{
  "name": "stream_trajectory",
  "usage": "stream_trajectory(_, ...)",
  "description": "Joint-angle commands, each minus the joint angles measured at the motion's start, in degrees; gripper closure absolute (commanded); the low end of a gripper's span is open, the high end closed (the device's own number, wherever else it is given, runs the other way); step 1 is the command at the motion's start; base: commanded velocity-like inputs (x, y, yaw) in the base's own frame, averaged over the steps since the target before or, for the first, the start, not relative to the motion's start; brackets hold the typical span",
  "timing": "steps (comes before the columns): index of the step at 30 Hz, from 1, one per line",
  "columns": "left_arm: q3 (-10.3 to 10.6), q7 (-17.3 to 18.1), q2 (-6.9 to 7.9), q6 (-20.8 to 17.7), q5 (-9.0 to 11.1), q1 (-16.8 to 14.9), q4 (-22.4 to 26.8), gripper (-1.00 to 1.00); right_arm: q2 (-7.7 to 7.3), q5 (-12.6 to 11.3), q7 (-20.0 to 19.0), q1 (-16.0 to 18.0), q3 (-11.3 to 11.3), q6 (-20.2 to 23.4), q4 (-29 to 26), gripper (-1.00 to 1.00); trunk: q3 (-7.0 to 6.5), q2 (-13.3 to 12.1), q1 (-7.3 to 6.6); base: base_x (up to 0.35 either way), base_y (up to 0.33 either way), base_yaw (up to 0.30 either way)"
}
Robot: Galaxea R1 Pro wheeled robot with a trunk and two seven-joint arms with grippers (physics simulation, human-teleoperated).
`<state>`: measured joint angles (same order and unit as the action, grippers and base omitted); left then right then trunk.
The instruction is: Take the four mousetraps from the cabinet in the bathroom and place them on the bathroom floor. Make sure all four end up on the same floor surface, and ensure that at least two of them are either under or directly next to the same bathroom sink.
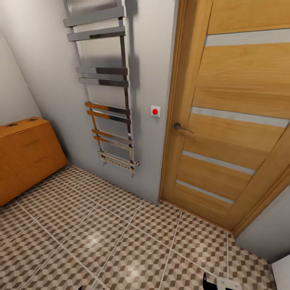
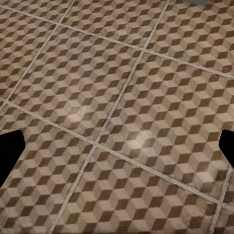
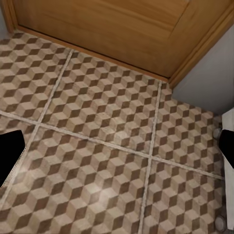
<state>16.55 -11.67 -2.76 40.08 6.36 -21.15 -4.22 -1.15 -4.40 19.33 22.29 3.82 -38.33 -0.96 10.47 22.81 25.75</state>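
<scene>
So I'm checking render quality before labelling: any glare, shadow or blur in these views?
Head view: soft pale glare patches on the floor, the towel rail casts a shadow on the wall beside it, and straight edges lean with wide-angle distortion. Left wrist view: two faint shiny spots on the tiles, texture slightly soft. Right wrist view: a dim sheen low on the tiles, door sharp enough.

Cabinet (image 1: pixel 26 155): far left, standing on the bathroom floor (image 1: pixel 121 241) against the wall. Towel rail (image 1: pixel 106 80): on the back wall, right of the cabinet. Wall switch (image 1: pixel 155 111): between rail and door. Door (image 1: pixel 237 117): right, its handle (image 1: pixel 181 127) at its left edge.
</scene>
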Motion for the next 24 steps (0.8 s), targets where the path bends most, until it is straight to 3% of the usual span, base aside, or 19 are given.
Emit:
stream_trajectory(1, 0.5, -0.02, -0.06, 0.35, 0.58, -0.12, -0.26, -1.0, -0.01, -0.44, 0.09, 0.03, 0.45, -0.17, 0.01, -1.0, 0.11, 0.11, 0.03, 0.0, 0.0, 0.254)
stream_trajectory(24, 0.5, -0.02, -0.06, 0.35, 0.58, -0.12, -0.27, -1.0, 0.43, -0.44, -0.08, 0.03, 0.44, -0.08, 0.05, -1.0, 0.11, 0.11, 0.03, 0.0, 0.0, 0.253)
